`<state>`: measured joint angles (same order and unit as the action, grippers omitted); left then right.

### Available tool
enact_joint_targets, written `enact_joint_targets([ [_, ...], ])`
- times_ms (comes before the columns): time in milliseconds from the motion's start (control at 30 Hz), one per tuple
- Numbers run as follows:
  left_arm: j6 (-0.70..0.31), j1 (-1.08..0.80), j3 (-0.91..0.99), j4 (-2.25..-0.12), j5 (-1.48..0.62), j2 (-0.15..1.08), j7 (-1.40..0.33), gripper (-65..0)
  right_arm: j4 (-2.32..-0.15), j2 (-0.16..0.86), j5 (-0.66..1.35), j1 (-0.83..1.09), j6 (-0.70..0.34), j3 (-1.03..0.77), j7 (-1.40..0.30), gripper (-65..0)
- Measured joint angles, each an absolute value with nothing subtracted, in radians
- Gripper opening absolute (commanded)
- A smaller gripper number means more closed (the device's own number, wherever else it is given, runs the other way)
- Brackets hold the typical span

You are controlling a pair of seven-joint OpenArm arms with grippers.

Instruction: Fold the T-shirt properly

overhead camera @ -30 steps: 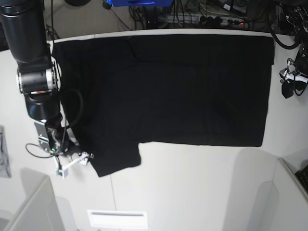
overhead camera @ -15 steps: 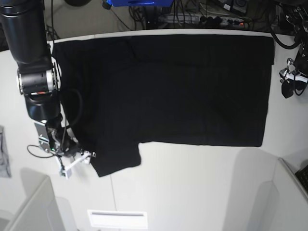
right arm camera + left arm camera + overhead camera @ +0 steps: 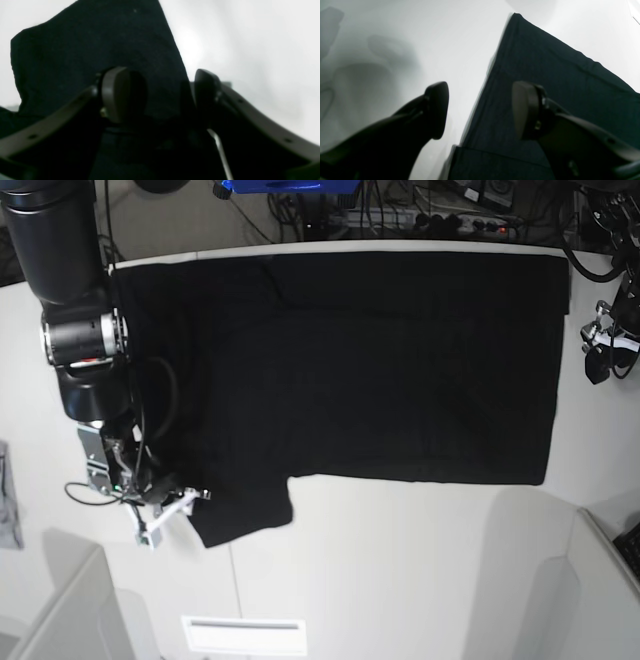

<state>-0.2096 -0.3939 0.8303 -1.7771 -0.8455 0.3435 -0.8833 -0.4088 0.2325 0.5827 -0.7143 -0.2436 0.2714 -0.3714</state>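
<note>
The black T-shirt (image 3: 380, 370) lies spread flat on the white table (image 3: 400, 570), plain side up, with one sleeve pointing toward the front left. My right gripper (image 3: 178, 505) sits at that sleeve's outer side edge. In the right wrist view the sleeve cloth (image 3: 100, 42) runs between the fingers of my right gripper (image 3: 162, 95), whose jaws stand apart. My left gripper (image 3: 603, 348) hovers off the shirt's right edge. In the left wrist view, my left gripper (image 3: 480, 110) is open and empty above the T-shirt (image 3: 545, 70) edge.
A small grey cloth piece (image 3: 8, 510) lies at the table's left edge. A white slotted plate (image 3: 243, 635) sits at the front. Cables and a power strip (image 3: 450, 220) run behind the table. Grey panels (image 3: 70, 610) stand at the front corners.
My right gripper has shifted slightly toward the back and right onto the sleeve edge, and its jaws have narrowed. The left arm and the shirt have not moved.
</note>
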Motion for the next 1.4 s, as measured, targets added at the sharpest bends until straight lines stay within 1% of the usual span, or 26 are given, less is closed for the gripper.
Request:
enact_joint_targets([
  [167, -0.21, -0.393, 0.829, -1.777, -0.846, 0.344, -0.883, -26.2, -0.408, 0.235, 0.582, -0.71, -0.243, 0.271, -0.381, -65.0],
  [233, -0.21, -0.368, 0.826, -1.759, -0.846, 0.343, -0.884, -26.2, -0.409, 0.233, 0.583, -0.709, -0.242, 0.271, -0.381, -65.0],
  [333, -0.21, -0.298, 0.823, -1.663, -0.854, 0.353, -0.88, -26.2, -0.409, 0.233, 0.583, -0.709, -0.242, 0.268, -0.382, -65.0],
  [433, -0.2, -0.242, 0.796, -1.564, -0.833, 0.408, -0.885, -26.2, -0.408, 0.234, 0.585, -0.709, -0.241, 0.268, -0.382, -65.0],
  [533, -0.207, -0.143, 0.712, -1.491, -0.725, 0.464, -0.89, -26.0, -0.408, 0.234, 0.583, -0.709, -0.24, 0.268, -0.385, -65.0],
  [633, -0.211, -0.023, 0.651, -1.428, -0.612, 0.467, -0.879, -25.5, -0.411, 0.233, 0.585, -0.709, -0.237, 0.268, -0.386, -65.0],
  [733, -0.213, 0.065, 0.609, -1.341, -0.542, 0.464, -0.879, -25.3, -0.411, 0.235, 0.586, -0.709, -0.237, 0.268, -0.386, -65.0],
  [900, -0.21, 0.192, 0.517, -1.205, -0.499, 0.467, -0.884, -25.3, -0.411, 0.234, 0.583, -0.708, -0.236, 0.269, -0.385, -65.0],
  [967, -0.223, 0.257, 0.479, -1.149, -0.496, 0.466, -0.872, -25.3, -0.411, 0.234, 0.583, -0.709, -0.236, 0.269, -0.389, -65.0],
  [1133, -0.222, 0.38, 0.43, -0.984, -0.4, 0.466, -0.867, -25.3, -0.411, 0.239, 0.586, -0.709, -0.237, 0.269, -0.389, -65.0],
  [1200, -0.25, 0.431, 0.387, -0.92, -0.367, 0.472, -0.82, -25.3, -0.411, 0.237, 0.583, -0.709, -0.237, 0.269, -0.389, -65.0],
  [1333, -0.263, 0.551, 0.291, -0.76, -0.345, 0.465, -0.731, -25.3, -0.411, 0.235, 0.587, -0.709, -0.237, 0.269, -0.389, -65.0],
  [1400, -0.266, 0.575, 0.271, -0.693, -0.347, 0.46, -0.694, -25.3, -0.411, 0.237, 0.587, -0.709, -0.237, 0.269, -0.39, -65.0],
])
